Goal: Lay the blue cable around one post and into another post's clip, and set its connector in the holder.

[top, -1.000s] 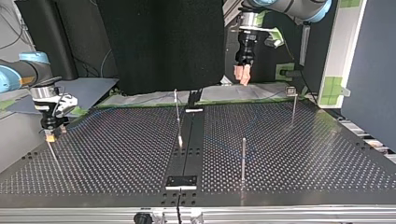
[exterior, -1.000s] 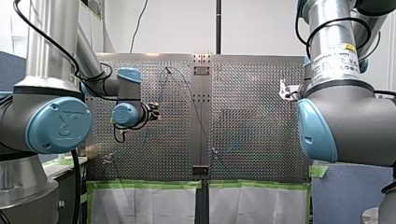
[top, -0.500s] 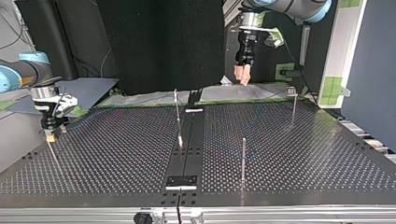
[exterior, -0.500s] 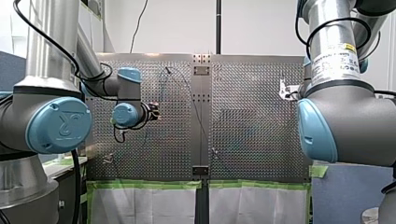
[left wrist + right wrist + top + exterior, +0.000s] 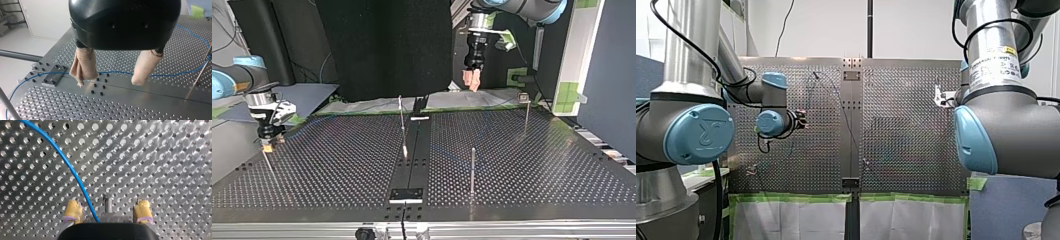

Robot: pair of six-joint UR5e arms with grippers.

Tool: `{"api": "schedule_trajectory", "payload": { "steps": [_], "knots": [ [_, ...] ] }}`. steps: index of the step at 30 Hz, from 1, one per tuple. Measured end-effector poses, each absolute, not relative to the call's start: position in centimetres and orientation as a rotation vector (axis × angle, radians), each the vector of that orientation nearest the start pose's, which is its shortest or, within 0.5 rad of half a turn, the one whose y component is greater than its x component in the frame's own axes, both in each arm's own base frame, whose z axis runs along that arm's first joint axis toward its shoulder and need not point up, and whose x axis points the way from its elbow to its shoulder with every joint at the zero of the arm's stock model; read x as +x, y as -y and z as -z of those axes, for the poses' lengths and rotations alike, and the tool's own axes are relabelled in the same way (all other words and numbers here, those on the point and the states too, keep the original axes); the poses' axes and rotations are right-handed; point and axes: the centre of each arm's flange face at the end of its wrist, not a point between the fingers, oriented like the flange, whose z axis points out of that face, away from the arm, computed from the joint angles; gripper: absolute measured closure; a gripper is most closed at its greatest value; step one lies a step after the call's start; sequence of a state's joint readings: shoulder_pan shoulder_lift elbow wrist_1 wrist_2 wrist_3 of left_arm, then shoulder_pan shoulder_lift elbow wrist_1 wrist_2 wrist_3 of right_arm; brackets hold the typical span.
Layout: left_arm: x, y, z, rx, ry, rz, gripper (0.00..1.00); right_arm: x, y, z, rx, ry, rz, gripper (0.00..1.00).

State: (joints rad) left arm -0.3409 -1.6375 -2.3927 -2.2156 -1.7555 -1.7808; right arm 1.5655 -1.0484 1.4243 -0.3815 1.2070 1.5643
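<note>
The thin blue cable lies on the perforated table and passes between the yellow pads of my right gripper, which is open. A thin post also stands between those pads. In the top view my right gripper hangs low at the left, over a slim post. My left gripper is open and holds nothing between its beige pads. It hovers high above the table's far edge. The blue cable runs across the table below it.
Other posts stand on the table: one near the middle, one toward the front, one with a clip head at the far right. A black centre strip carries small plates. A flat plate is bolted near the cable.
</note>
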Motion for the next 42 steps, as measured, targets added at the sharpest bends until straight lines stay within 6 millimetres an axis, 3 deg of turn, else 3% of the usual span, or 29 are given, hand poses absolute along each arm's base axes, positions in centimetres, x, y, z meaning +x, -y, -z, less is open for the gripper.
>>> {"api": "schedule_trajectory", "payload": {
  "steps": [27,42],
  "knots": [
    [31.8,23.3,-18.6,-0.053,-1.540,0.294,0.00,19.1,66.2,-28.4,1.536,0.960,-1.463,0.02],
    [31.8,23.2,-18.6,-0.056,-1.542,0.294,0.00,19.6,64.8,-27.6,1.627,0.982,-1.335,0.02]
  ]
}}
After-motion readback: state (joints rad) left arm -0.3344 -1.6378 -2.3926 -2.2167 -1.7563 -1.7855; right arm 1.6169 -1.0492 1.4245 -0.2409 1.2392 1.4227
